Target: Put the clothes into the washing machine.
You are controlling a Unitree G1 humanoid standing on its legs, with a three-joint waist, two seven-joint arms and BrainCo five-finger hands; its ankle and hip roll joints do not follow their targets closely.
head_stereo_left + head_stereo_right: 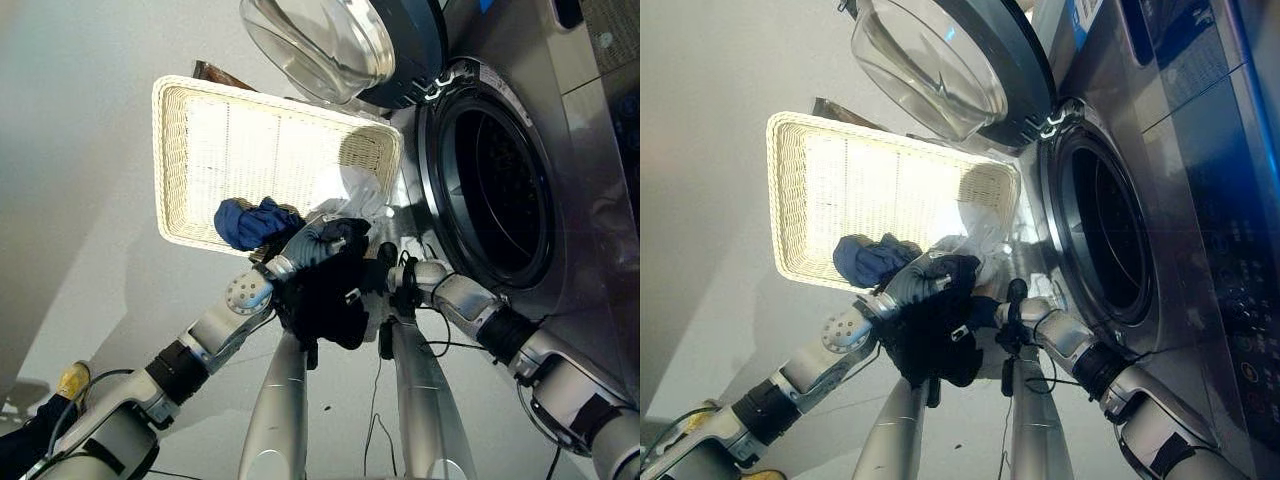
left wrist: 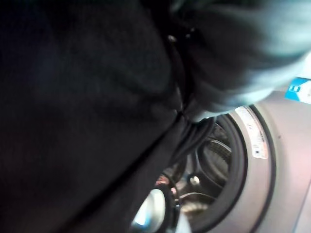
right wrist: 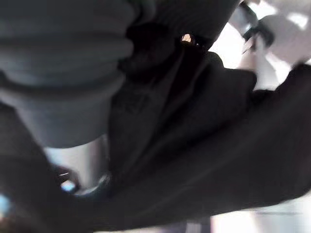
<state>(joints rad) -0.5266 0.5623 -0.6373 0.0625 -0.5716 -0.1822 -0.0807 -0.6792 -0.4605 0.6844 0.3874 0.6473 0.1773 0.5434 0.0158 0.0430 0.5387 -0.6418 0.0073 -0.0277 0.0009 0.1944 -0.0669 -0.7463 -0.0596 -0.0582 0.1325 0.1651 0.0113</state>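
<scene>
Beside the basket (image 1: 190,140), left hand (image 1: 318,243) fingers curled on black garment (image 1: 330,300) (bunched)

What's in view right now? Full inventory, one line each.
Black garment: 1, black, held up between both hands, in front of the machine.
Blue garment: 1, blue, on the basket's near rim.
White garment: 1, white, in the basket corner nearest the machine.
Basket: 1, white wicker, beside the machine.
Washing machine: 1, silver-grey, door open, drum dark.
Left hand: on the black garment.
Right hand: at the garment's other edge.
</scene>
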